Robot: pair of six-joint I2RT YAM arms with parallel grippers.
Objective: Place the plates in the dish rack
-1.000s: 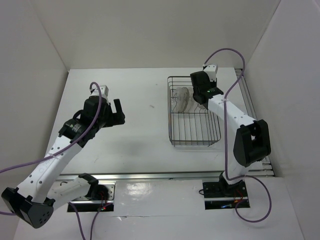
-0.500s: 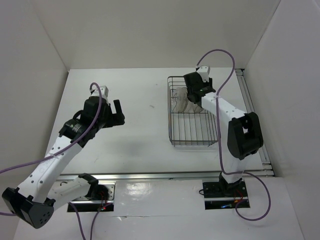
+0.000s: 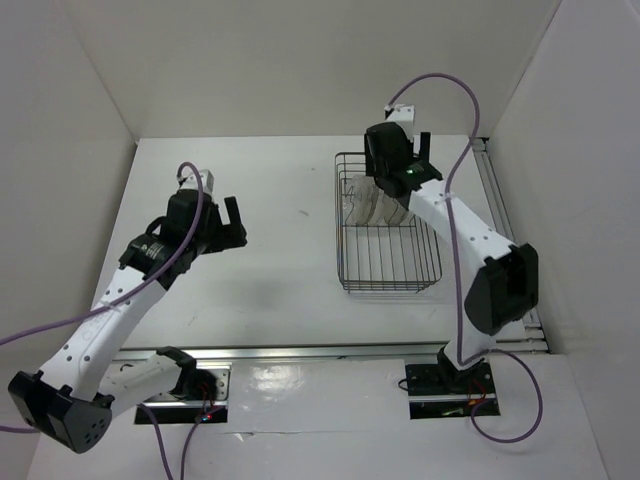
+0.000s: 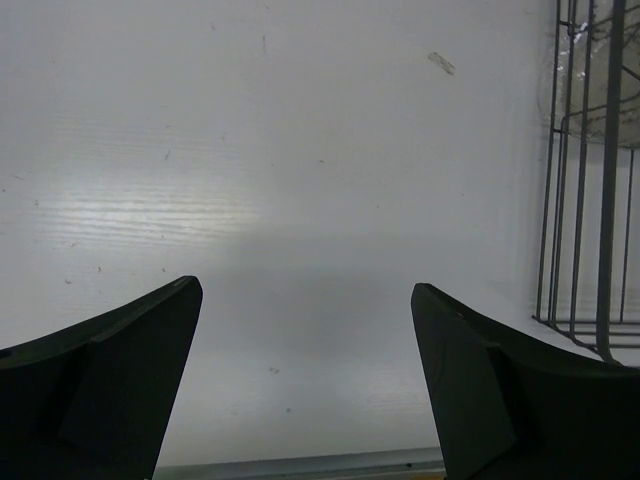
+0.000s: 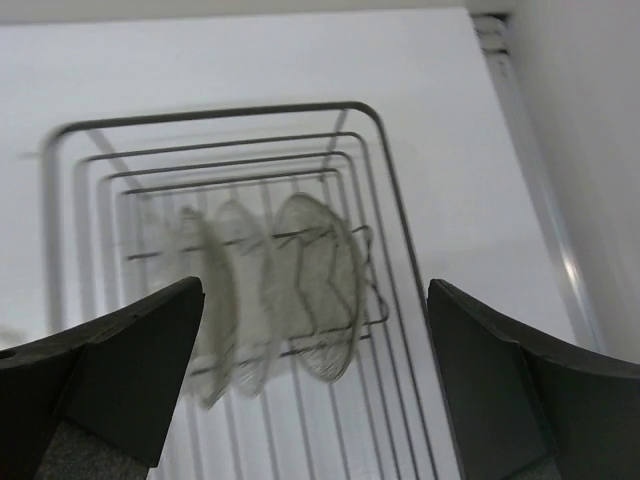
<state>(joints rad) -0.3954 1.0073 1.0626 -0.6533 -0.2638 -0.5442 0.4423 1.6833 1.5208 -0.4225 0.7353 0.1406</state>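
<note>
Thin-wire dish rack (image 5: 200,115) holds rounded plastic plates (image 5: 318,262) on edge; L gripper (image 4: 305,288) & R gripper (image 5: 315,286) wide, empty.

Table (image 3: 285,215) bears dish rack (image 3: 390,268) (right)

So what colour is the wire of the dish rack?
The dish rack is dark, almost black thin wire. The top view shows it best.

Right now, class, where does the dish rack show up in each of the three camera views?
Top external: the dish rack sits right of centre on the table.
Left wrist: only its wire side, along the right edge.
Right wrist: fills the centre, seen from above.
Shared landmark: the plates standing inside it, faint at the left wrist view's top right.
</note>
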